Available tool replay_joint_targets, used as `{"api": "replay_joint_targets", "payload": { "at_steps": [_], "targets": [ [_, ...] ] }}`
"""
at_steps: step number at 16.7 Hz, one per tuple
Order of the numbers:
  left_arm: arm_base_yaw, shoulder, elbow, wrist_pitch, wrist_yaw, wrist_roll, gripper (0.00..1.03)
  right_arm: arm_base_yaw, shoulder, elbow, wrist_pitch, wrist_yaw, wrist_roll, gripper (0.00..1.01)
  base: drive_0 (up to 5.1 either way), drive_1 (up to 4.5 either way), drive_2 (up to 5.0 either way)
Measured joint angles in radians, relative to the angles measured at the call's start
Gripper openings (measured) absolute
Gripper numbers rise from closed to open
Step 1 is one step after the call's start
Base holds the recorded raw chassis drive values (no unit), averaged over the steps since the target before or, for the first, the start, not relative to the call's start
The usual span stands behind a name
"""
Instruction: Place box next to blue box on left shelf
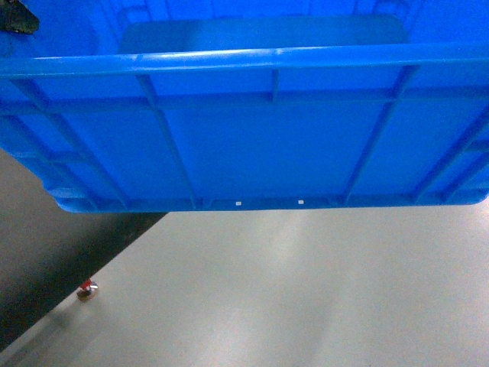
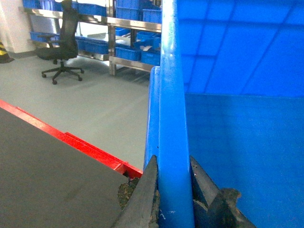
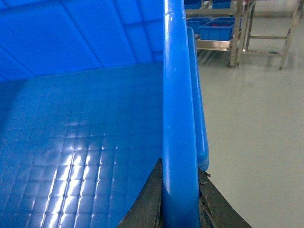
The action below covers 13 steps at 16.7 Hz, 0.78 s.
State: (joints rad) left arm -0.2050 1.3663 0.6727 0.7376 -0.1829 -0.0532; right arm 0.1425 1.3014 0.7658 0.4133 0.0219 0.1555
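We hold the blue crate (image 1: pixel 267 145) up off the floor (image 1: pixel 306 298), close in front of our head camera, so its ribbed near wall and thick rim fill the upper half of that view and its bottom edge hangs clear above the pale grey floor. Our left hand (image 2: pixel 173 190) is clamped on the crate's left rim, one dark finger (image 2: pixel 145 199) pressed against the outer face and the other against the inner face, with the rim running straight up between them. Our right hand (image 3: pixel 179 194) grips the opposite rim the same way, its fingers narrow around the rolled edge, the crate's smooth floor with a faint grid pattern lying to the inside. To our left a dark surface edged with a red strip (image 2: pixel 71 137) sits beside and below the crate. Farther off, across the grey floor, stands a black office chair (image 2: pixel 61 42) in front of metal racks (image 2: pixel 123 23) loaded with smaller blue bins (image 2: pixel 142 52); more such racks and bins (image 3: pixel 216 28) show behind the right rim. We cannot tell from these views which rack is the left shelf.
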Motion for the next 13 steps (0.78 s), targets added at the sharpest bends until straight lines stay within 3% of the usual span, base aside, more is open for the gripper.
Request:
{"api": "replay_joint_targets", "payload": {
  "at_steps": [13],
  "targets": [
    [0.000,0.000,0.000,0.000,0.000,0.000,0.10,0.000,0.000,0.000,0.000,0.000,0.000,0.08,-1.5,-1.53,-1.5]
  ]
}}
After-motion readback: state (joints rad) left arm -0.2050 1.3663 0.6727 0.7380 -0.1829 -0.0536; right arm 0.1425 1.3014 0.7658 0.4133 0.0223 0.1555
